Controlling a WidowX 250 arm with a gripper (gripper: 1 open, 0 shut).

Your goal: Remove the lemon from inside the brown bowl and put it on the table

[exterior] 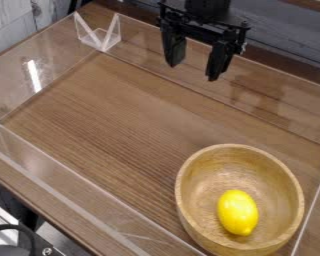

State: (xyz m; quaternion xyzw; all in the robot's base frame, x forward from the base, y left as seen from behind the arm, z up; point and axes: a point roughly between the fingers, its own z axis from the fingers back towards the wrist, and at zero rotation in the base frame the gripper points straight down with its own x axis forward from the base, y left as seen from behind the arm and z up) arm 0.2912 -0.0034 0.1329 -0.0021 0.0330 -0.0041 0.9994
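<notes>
A black robot gripper is hanging above the far side of the table, its fingers pointing down and spread wide apart with nothing between them. The lemon, bright yellow and glossy, is lying inside the brown bowl, slightly toward the near side of the bowl's shallow floor. The bowl is sitting on the wood-grain tabletop at the near right corner, well apart from the gripper. Clear plastic walls are bordering the table, and 1 small clear bracket is standing at the far left edge. The gripper is touching neither the lemon nor the bowl.
</notes>
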